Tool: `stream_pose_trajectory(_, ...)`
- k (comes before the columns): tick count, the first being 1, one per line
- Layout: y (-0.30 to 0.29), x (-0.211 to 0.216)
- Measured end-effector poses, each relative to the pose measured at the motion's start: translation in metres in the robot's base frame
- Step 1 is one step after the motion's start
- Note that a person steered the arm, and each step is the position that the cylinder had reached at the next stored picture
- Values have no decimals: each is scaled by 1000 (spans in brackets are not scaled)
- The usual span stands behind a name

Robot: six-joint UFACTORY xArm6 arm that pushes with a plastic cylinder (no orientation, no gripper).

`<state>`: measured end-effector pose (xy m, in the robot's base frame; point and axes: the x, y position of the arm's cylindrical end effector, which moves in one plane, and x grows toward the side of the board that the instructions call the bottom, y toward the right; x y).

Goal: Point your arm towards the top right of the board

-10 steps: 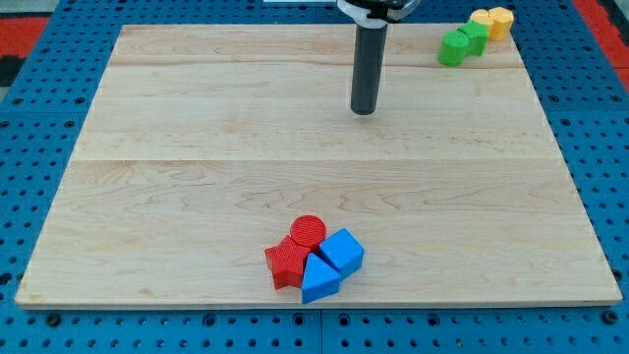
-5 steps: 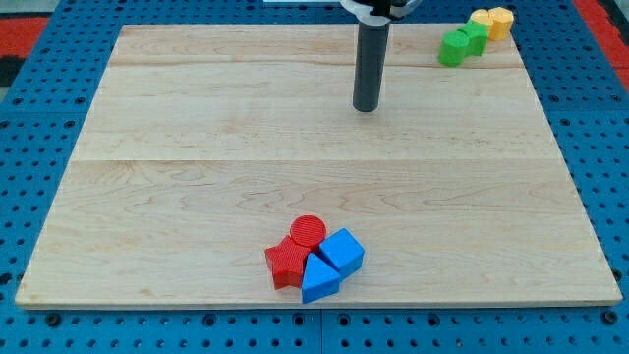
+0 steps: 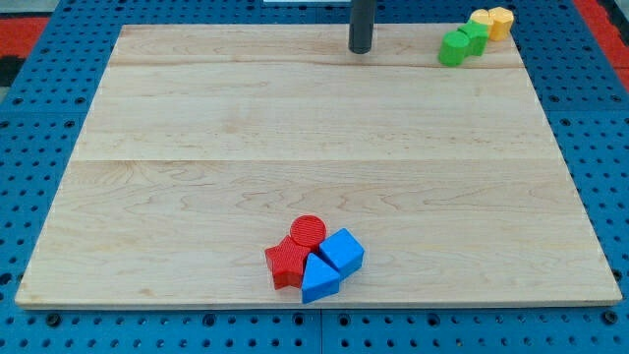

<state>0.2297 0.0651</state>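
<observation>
My tip [image 3: 361,50] rests on the wooden board [image 3: 197,147] near the view's top edge, a little right of centre. It is well left of two green blocks [image 3: 461,44] and two yellow blocks [image 3: 491,22], which sit together at the board's top right corner. The tip touches no block. A red cylinder [image 3: 308,231], a red star-like block [image 3: 288,262], a blue cube [image 3: 344,251] and a blue triangular block [image 3: 319,278] are bunched near the view's bottom, far from the tip.
The board lies on a blue pegboard table [image 3: 39,128] with rows of holes. Red panels [image 3: 25,25] show at the view's top corners.
My tip has moved towards the view's top, from the upper middle of the board to near its top edge. No block has moved.
</observation>
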Motion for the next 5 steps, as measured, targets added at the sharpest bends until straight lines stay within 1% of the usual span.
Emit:
stream_pose_trajectory(2, 44, -38)
stream_pose_trajectory(5, 70, -38)
